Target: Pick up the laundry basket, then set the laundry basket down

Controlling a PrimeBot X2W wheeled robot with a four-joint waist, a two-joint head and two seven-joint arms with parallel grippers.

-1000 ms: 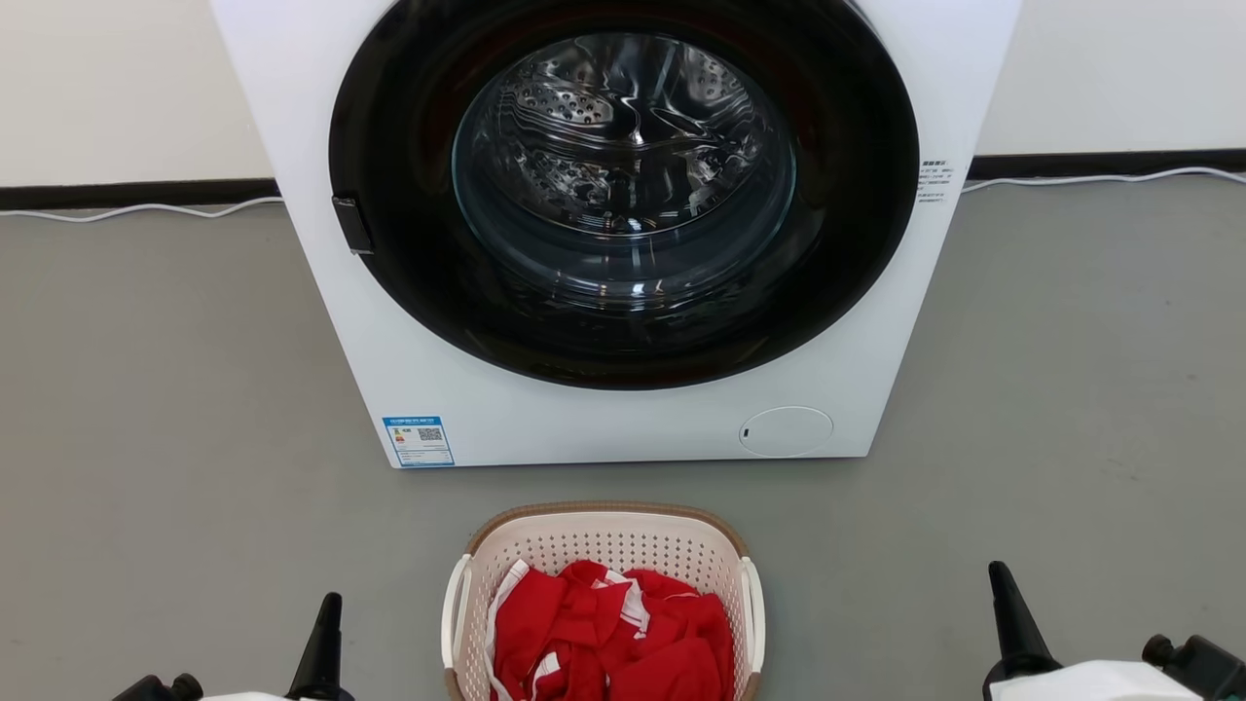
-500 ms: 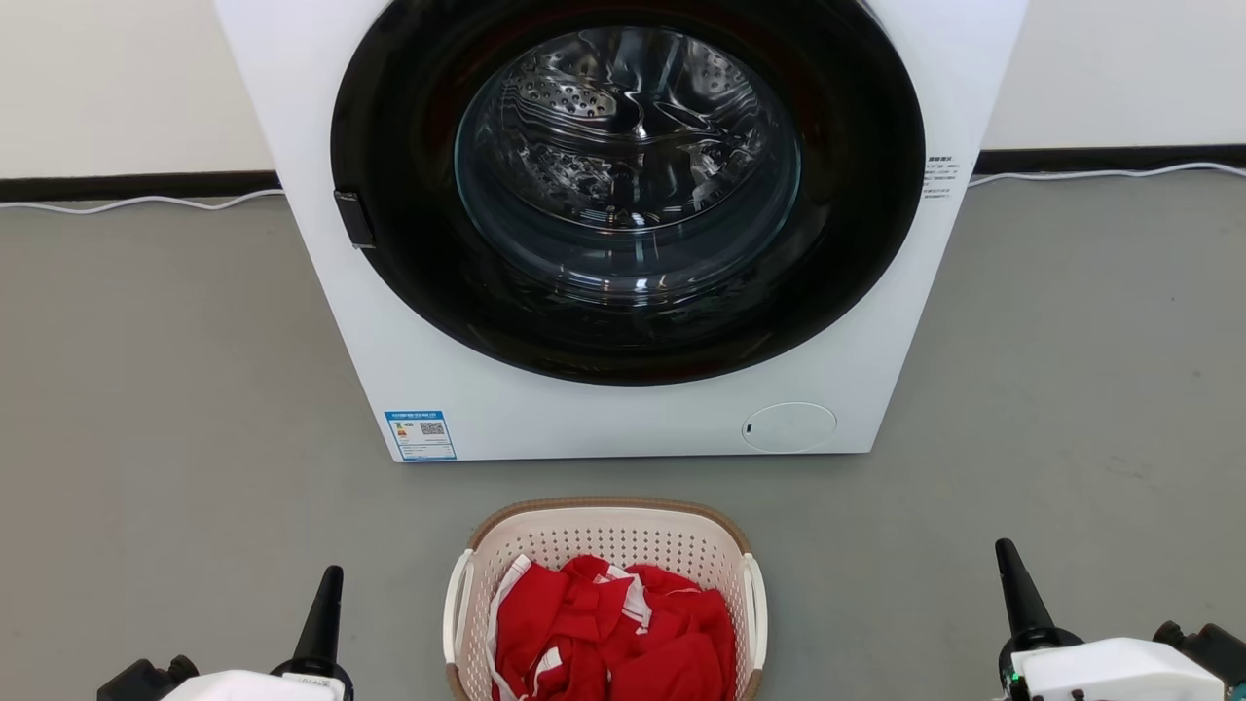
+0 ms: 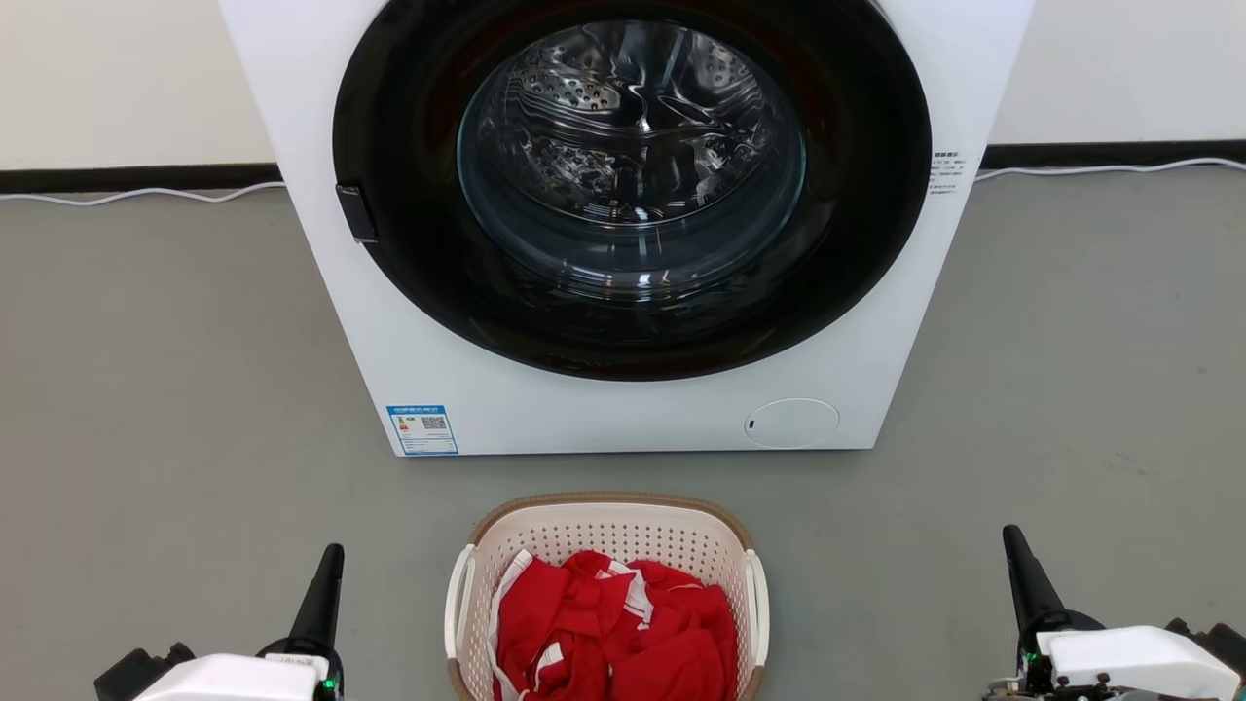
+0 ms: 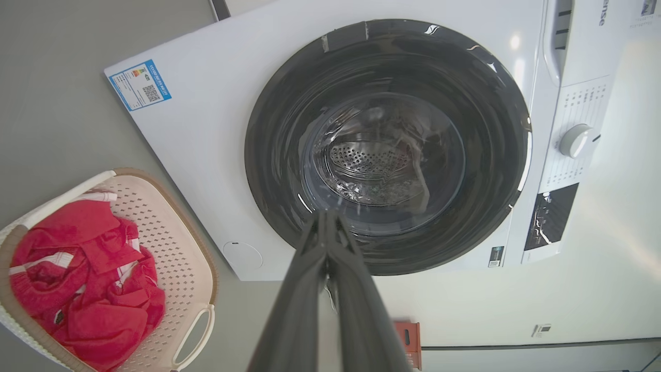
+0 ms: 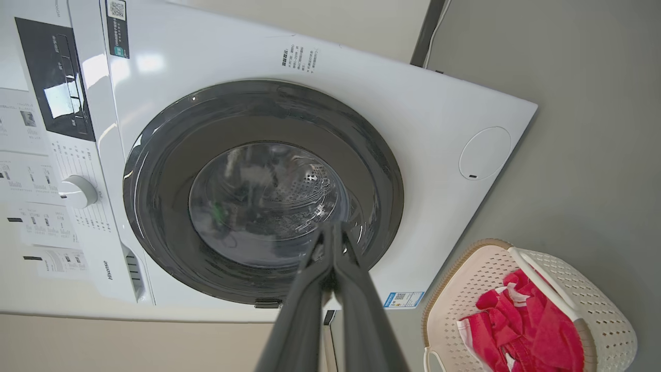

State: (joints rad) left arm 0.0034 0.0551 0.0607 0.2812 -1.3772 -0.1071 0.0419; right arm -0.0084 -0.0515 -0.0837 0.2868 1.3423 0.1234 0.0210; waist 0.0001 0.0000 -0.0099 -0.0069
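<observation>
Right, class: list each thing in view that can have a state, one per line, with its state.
laundry basket: upright on the floor, ungripped.
red clothes: crumpled inside the basket.
washer door: closed.
left gripper: shut, empty, apart from the basket.
right gripper: shut, empty, apart from the basket.

Counted: one washing machine (image 3: 584,419) bearing one blue label (image 3: 421,429), one round cover (image 3: 791,423) and one dial (image 4: 574,140); one laundry basket (image 3: 604,534) with two white handles (image 3: 455,604); one heap of red cloth (image 3: 613,638), pieces uncountable; two pairs of dark fingers (image 4: 302,299), left gripper (image 3: 333,555) and right gripper (image 3: 1012,535).
</observation>
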